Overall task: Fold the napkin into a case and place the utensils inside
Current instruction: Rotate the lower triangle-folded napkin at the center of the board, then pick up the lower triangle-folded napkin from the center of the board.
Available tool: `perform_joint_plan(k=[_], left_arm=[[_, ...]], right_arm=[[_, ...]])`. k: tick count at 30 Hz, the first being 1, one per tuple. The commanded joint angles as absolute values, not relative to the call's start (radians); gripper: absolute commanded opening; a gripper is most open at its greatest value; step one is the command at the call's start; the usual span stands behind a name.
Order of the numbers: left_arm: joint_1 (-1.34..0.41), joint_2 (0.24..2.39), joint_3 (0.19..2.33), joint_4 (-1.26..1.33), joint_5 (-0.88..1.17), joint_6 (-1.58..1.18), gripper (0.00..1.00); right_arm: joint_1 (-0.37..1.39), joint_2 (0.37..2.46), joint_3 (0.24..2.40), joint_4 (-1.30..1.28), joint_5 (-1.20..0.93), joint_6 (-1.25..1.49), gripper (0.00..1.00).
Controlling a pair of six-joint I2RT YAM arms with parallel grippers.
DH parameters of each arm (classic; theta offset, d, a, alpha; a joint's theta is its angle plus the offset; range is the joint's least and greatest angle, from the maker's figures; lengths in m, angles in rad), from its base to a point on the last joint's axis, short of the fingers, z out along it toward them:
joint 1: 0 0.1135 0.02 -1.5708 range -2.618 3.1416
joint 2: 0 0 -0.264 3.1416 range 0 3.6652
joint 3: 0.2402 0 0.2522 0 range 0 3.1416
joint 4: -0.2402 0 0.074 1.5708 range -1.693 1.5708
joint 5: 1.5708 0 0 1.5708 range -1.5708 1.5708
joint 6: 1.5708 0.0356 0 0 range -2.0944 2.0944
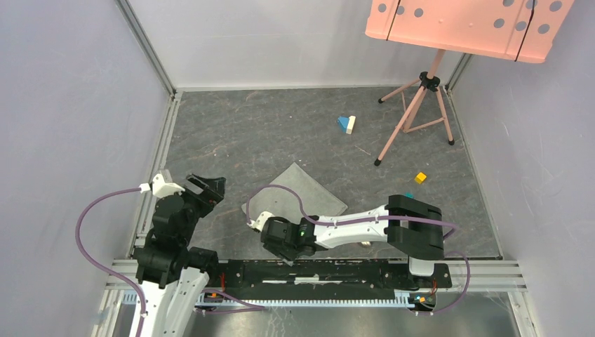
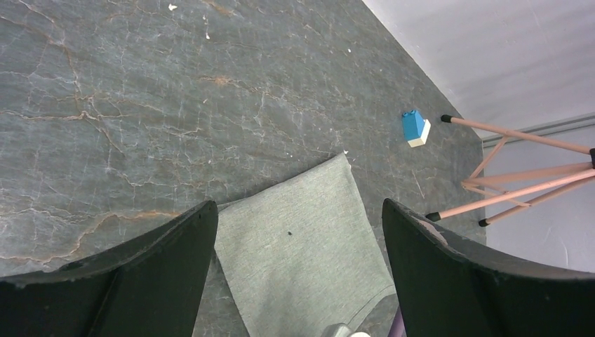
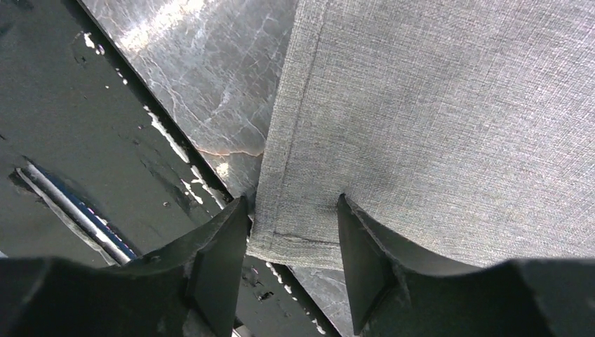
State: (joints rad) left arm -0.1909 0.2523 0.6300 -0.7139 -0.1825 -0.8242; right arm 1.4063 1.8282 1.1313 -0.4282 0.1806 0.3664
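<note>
Top external view: we see the napkin (image 1: 303, 188) lying flat as a tilted grey rectangle on the desk (image 1: 231, 133). Its near corner is hidden beneath the right pincer (image 1: 281, 247), and the left pincer (image 1: 210, 186) hangs near its left corner. We find no utensils here; they may be hidden. A blue and white block (image 1: 346, 124) and a pink tripod (image 1: 414, 112) stand well apart.

Left wrist view: the left pincer (image 2: 300, 210) is spread wide above the soft, finely woven napkin (image 2: 302, 260). The desk's marbled surface looks smooth, so we judge a one-sided pull could drag the whole napkin instead of folding it.

Right wrist view: the right pincer (image 3: 291, 221) is spread, its fingers (image 3: 217, 246) straddling the stitched hem at the corner, close to the black rail (image 3: 63, 119). If it closes shallow, we might nip only the hem and lose it, or knock the rail.
</note>
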Motion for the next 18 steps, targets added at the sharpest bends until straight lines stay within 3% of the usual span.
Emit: perform_joint_plan(k=[1,11,18], left_arm=[[-0.187,0.239,0.674,-0.720,-0.210,-0.775,0.93],[-0.186,0.323,0.639,-0.689,-0.134,-0.783,0.94],[-0.187,0.559,0.586,-0.633,0.022,-0.872,0.96]], right_arm=[[1.410,1.858,1.131,-0.422,0.242,0.385,0.49],[1.375,1.785,1.088,-0.338,0.220,0.379,0.01],[1.255,1.630,0.922,-0.069,-0.089,0.423,0.00]])
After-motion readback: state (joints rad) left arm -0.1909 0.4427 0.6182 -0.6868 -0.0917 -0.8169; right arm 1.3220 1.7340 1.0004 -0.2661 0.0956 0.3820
